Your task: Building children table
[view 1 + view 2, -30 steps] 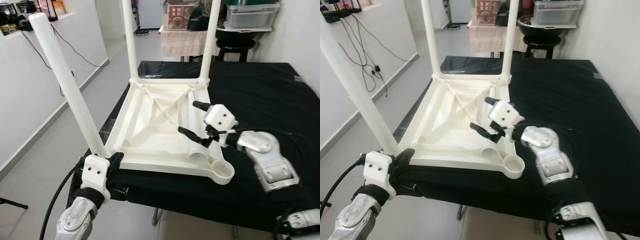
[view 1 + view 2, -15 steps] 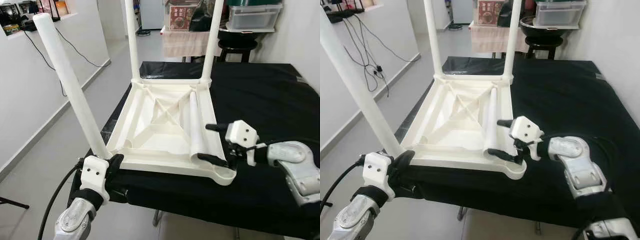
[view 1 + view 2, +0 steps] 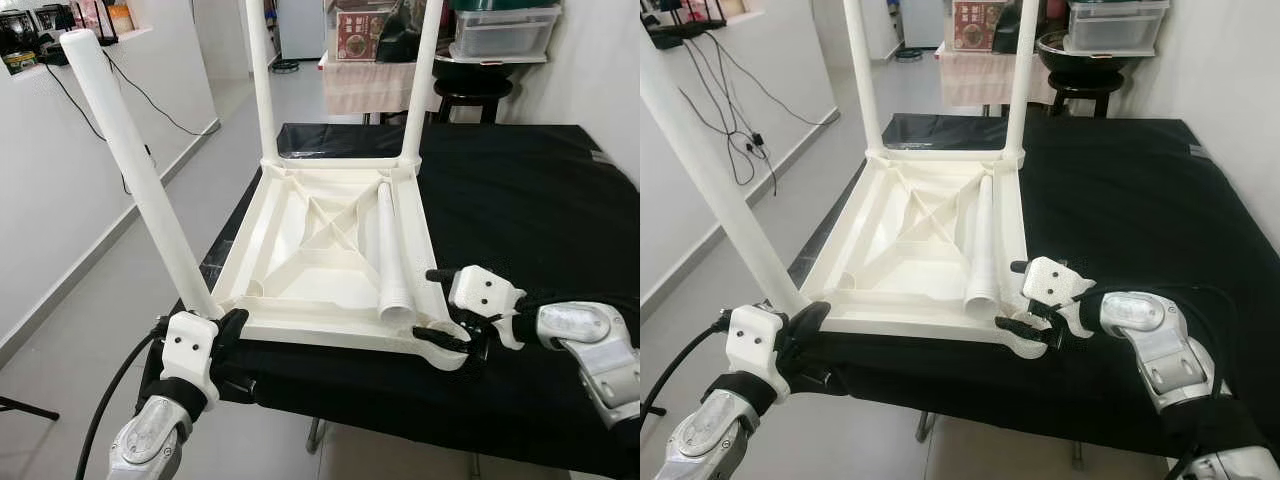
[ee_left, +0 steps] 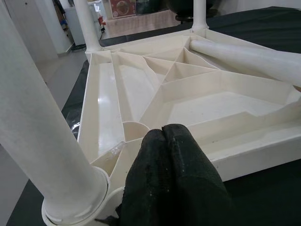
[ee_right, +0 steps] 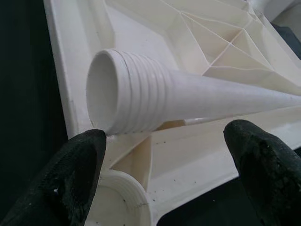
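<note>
A white plastic children's table (image 3: 330,335) lies upside down on black cloth. Three legs stand screwed in: one at the near left (image 3: 130,170) and two at the far corners (image 3: 262,80) (image 3: 420,80). A loose fourth leg (image 3: 390,250) lies inside the frame along its right side, threaded end (image 5: 127,94) toward me. My right gripper (image 3: 425,303) is open at the near right corner, both fingers to the right of that threaded end, just above the empty socket (image 3: 445,345). My left gripper (image 3: 232,325) is shut, its tips against the near left rim (image 4: 164,132).
The black-covered worktable (image 3: 530,190) stretches to the right and back. On the left a white wall (image 3: 50,220) runs along open floor, with cables hanging on it. Behind stand a black stool (image 3: 475,95) and a small table with boxes (image 3: 370,85).
My right gripper has drawn back from the loose leg's middle toward the near right corner and dropped beside its threaded end. The leg lies flat. The left gripper has stayed put.
</note>
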You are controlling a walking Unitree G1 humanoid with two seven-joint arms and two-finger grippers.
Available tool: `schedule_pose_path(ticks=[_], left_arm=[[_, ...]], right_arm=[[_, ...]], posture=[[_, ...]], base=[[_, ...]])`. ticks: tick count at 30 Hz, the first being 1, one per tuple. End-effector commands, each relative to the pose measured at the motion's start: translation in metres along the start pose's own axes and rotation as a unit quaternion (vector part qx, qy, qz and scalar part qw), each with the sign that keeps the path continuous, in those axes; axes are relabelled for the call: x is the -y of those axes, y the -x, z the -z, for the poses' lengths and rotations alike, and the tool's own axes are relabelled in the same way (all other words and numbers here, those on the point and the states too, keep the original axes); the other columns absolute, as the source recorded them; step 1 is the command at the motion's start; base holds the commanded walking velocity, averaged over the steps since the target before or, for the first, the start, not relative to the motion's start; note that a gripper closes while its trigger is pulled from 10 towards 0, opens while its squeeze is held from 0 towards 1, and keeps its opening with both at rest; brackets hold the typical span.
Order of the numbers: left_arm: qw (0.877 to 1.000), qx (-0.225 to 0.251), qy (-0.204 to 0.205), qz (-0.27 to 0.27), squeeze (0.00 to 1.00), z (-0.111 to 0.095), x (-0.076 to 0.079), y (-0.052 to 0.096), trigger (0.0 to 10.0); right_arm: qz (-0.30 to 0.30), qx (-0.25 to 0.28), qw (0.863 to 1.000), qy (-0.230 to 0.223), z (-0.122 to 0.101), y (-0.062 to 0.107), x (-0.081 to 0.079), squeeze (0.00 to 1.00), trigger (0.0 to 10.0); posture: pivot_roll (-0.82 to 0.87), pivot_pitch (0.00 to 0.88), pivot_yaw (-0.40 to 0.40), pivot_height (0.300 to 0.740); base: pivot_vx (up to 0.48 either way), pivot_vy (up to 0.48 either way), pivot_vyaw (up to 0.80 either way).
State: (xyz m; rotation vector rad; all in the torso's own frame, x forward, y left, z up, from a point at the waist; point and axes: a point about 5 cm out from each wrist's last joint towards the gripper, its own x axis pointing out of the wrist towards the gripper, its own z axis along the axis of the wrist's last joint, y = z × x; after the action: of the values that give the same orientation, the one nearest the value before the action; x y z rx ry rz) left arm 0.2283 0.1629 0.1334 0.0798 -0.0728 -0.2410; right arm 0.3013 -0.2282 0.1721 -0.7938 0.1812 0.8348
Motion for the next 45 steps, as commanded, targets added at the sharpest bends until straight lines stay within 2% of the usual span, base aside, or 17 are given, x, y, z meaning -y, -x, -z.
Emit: schedule_pose_path(ticks=[1, 14, 20, 27, 31, 34, 36, 42, 43, 45], left_arm=[[1.000, -0.011, -0.003, 0.000, 0.00, 0.002, -0.003, 0.002, 10.0], [1.000, -0.011, -0.002, 0.000, 0.00, 0.002, -0.003, 0.002, 10.0], [1.000, -0.011, -0.002, 0.000, 0.00, 0.002, -0.003, 0.002, 10.0], [1.000, -0.011, -0.002, -0.001, 0.00, 0.002, -0.004, 0.002, 10.0], [1.000, -0.012, -0.003, -0.001, 0.00, 0.002, -0.004, 0.002, 10.0], [1.000, -0.012, -0.003, 0.000, 0.00, 0.002, -0.004, 0.002, 10.0], [1.000, -0.012, -0.003, 0.000, 0.00, 0.003, -0.003, 0.001, 10.0], [1.000, -0.012, -0.002, 0.000, 0.00, 0.003, -0.003, 0.001, 10.0], [1.000, -0.012, -0.002, 0.000, 0.00, 0.003, -0.003, 0.002, 10.0], [1.000, -0.012, -0.002, 0.000, 0.00, 0.003, -0.002, 0.002, 10.0]], right_arm=[[0.019, -0.007, 1.000, -0.006, -0.002, -0.004, 0.001, 0.00, 10.0], [0.032, 0.008, 0.999, -0.023, -0.007, -0.005, 0.002, 0.00, 10.0], [-0.024, -0.012, 1.000, -0.013, 0.000, 0.016, 0.002, 0.00, 10.0], [-0.063, 0.008, 0.998, -0.021, -0.007, 0.020, -0.006, 0.00, 10.0], [-0.058, 0.048, 0.997, -0.034, -0.021, 0.011, -0.009, 0.00, 10.0], [-0.053, 0.057, 0.996, -0.039, -0.024, 0.008, -0.008, 0.00, 10.0], [-0.038, 0.064, 0.996, -0.042, -0.028, 0.000, -0.008, 0.00, 10.0], [-0.031, 0.063, 0.997, -0.039, -0.030, -0.007, -0.011, 0.00, 10.0], [-0.003, 0.048, 0.998, -0.038, -0.029, -0.012, -0.008, 0.00, 10.0], [0.007, 0.039, 0.999, -0.037, -0.028, -0.014, -0.007, 0.00, 10.0]], posture=[[-0.06, 0.049, 0.031, 0.740], [-0.06, 0.048, 0.032, 0.740], [-0.06, 0.047, 0.033, 0.740], [-0.06, 0.047, 0.035, 0.740], [-0.06, 0.046, 0.036, 0.740], [-0.06, 0.046, 0.036, 0.740], [-0.06, 0.045, 0.035, 0.740], [-0.06, 0.045, 0.030, 0.740], [-0.07, 0.043, 0.029, 0.740], [-0.06, 0.043, 0.026, 0.740]], base=[[0.000, 0.000, 0.00], [0.000, 0.000, 0.00], [0.000, 0.000, 0.00], [0.000, 0.000, 0.00], [0.000, 0.000, 0.00], [0.000, 0.000, 0.00], [0.000, 0.000, 0.00], [0.000, 0.000, 0.00], [0.000, 0.000, 0.00], [0.000, 0.000, 0.00]])
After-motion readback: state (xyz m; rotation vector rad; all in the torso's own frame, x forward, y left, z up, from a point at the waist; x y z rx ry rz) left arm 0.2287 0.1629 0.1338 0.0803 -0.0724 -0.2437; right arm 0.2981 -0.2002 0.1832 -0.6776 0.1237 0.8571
